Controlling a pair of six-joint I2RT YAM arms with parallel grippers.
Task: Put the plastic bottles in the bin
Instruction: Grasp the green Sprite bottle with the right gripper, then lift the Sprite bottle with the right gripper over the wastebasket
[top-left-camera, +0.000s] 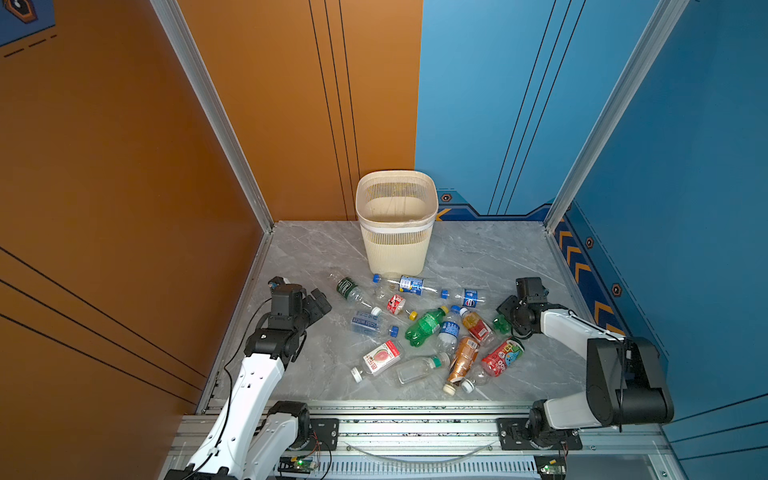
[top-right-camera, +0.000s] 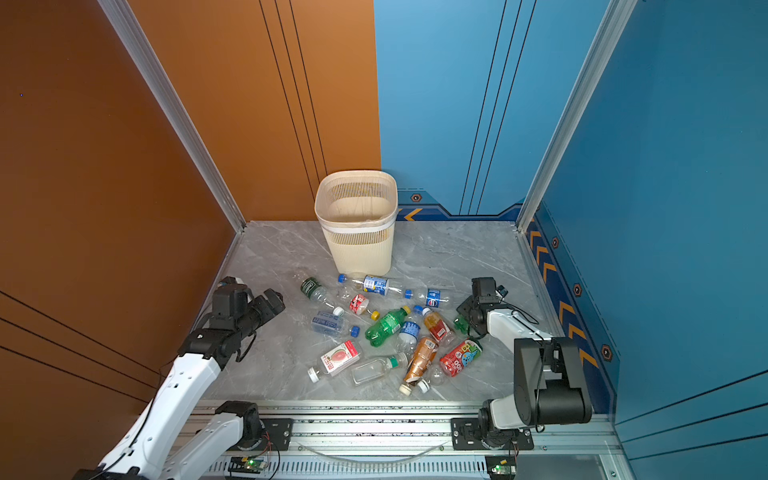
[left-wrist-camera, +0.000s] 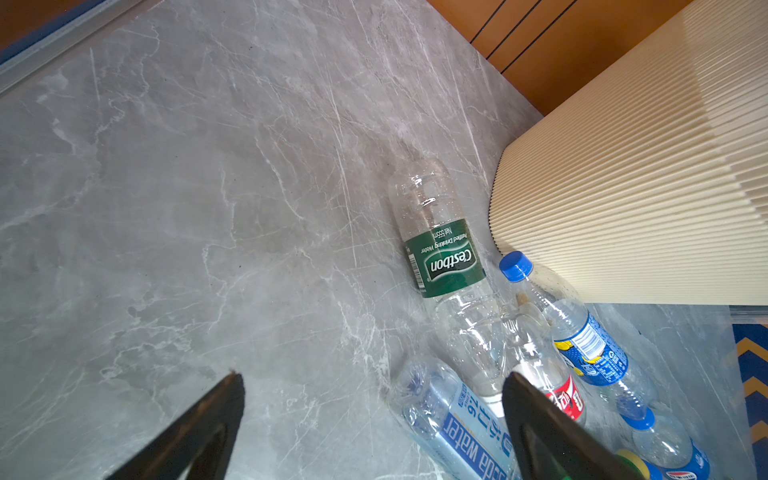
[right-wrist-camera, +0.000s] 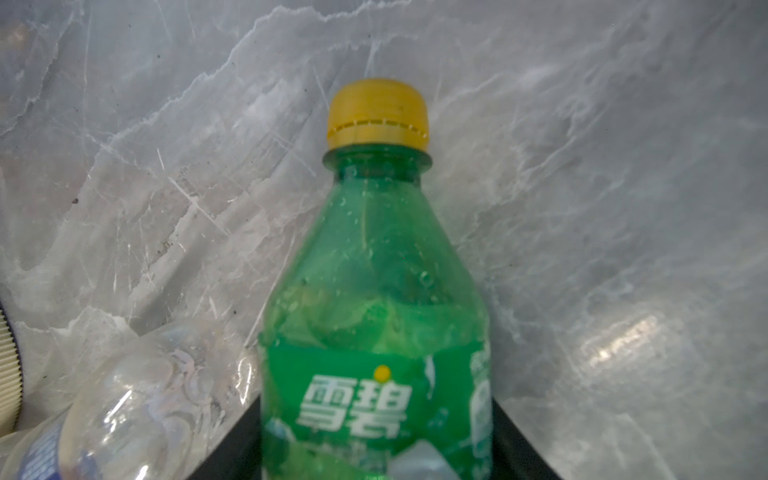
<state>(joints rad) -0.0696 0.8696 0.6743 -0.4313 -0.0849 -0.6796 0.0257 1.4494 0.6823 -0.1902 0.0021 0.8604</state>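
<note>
Several plastic bottles (top-left-camera: 424, 332) (top-right-camera: 386, 328) lie in a loose pile on the grey marble table in front of the bin (top-left-camera: 397, 253) (top-right-camera: 359, 249). The cream slatted bin stands upright at the back. My right gripper (right-wrist-camera: 376, 436) (top-left-camera: 508, 318) is at the pile's right edge, its fingers pressed on both sides of a green bottle with a yellow cap (right-wrist-camera: 374, 291) (top-left-camera: 501, 323). My left gripper (left-wrist-camera: 374, 378) (top-left-camera: 320, 302) is open over bare table left of the pile, near a blue soda water bottle (left-wrist-camera: 453, 419) and a green-labelled clear bottle (left-wrist-camera: 444, 266).
Orange wall panels close the left side and blue ones the right, with aluminium posts (top-left-camera: 216, 116) at the back corners. A metal rail (top-left-camera: 415, 428) carrying both arm bases runs along the front edge. The bin's wall (left-wrist-camera: 623, 187) stands well back and to the right of the left gripper.
</note>
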